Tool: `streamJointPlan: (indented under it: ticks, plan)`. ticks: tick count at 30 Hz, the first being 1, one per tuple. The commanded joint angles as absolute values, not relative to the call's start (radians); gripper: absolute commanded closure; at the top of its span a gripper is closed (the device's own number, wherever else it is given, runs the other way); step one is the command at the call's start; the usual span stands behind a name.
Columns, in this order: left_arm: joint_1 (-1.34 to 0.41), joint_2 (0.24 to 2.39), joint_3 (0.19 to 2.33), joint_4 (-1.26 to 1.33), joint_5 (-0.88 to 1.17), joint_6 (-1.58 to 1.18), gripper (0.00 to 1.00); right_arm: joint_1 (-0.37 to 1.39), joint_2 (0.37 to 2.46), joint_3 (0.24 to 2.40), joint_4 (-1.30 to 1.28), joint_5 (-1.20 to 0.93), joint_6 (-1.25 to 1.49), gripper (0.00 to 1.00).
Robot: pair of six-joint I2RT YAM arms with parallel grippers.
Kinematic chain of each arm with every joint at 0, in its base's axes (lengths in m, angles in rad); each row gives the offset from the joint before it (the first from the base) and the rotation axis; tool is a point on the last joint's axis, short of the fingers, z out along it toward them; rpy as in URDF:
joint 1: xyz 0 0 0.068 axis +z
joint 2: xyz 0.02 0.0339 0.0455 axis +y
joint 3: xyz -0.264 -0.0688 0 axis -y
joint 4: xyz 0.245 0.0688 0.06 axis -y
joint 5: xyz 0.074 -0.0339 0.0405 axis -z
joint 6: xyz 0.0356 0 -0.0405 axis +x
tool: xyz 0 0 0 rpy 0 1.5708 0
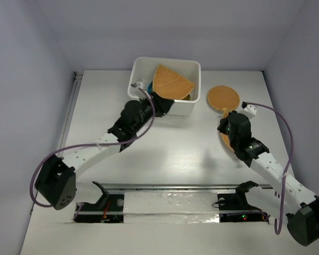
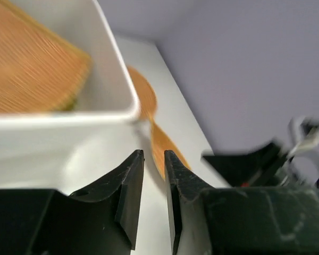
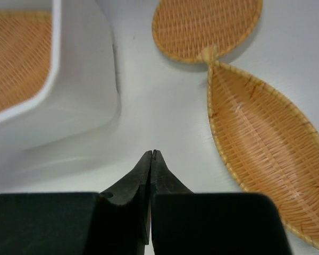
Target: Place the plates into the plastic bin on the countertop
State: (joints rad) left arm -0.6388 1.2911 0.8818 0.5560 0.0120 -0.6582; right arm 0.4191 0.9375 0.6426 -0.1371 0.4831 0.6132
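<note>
In plastic bin (image 1: 185,109), fan-shaped wicker plate (image 1: 171,83) lying tilted and covering about a third of the opening. Sliver of blue-green at its left edge, probably the teal plate (image 1: 148,85), too hidden to confirm. Impossible to count anything else beneath. Outside the bin, on the countertop (image 1: 170,154) to its right: round wicker plate (image 3: 204,24) and leaf-shaped wicker plate (image 3: 260,143), meeting tip to tip, the round one nearer the bin's corner. No other plates seen loose, so judged: most of the load in, two left to go. At the bin's near wall and outside it, left gripper (image 2: 154,154) with jaws narrowly apart and nothing between them. Well above bare countertop between bin and leaf plate, right gripper (image 3: 151,153) with jaws pressed together, empty. Next likely: open right jaws and take the leaf plate by its near rim. Thin woven edge lying flat, so some risk of slipping off or of dragging the round plate through the shared tip.
</note>
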Motion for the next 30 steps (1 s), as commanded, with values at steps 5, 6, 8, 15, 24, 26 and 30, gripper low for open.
streamJointPlan:
  ticks: [5, 6, 8, 15, 24, 26, 30]
  plan:
    - [-0.889, 1.538, 0.918, 0.615, 0.011, -0.649, 0.92, 0.414, 0.735, 0.925, -0.253, 0.592, 0.56, 0.99]
    - [-0.908, 1.574, 0.945, 0.614, 0.009, -0.65, 0.94, 0.414, 0.721, 0.948, -0.264, 0.592, 0.555, 0.99]
    - [-0.962, 1.685, 1.044, 0.588, -0.021, -0.649, 0.94, 0.414, 0.683, 0.995, -0.284, 0.58, 0.546, 0.97]
    - [-1.046, 2.057, 1.431, 0.402, -0.032, -0.653, 0.7, 0.414, 0.626, 1.017, -0.298, 0.474, 0.54, 0.92]
    - [-1.055, 2.302, 1.724, 0.249, -0.021, -0.699, 0.53, 0.414, 0.58, 0.971, -0.256, 0.379, 0.535, 0.87]
    - [-1.055, 2.322, 1.746, 0.232, -0.025, -0.701, 0.53, 0.414, 0.572, 0.962, -0.25, 0.374, 0.535, 0.86]
    - [-1.055, 2.416, 1.868, 0.184, -0.018, -0.706, 0.54, 0.414, 0.561, 0.943, -0.233, 0.354, 0.528, 0.86]
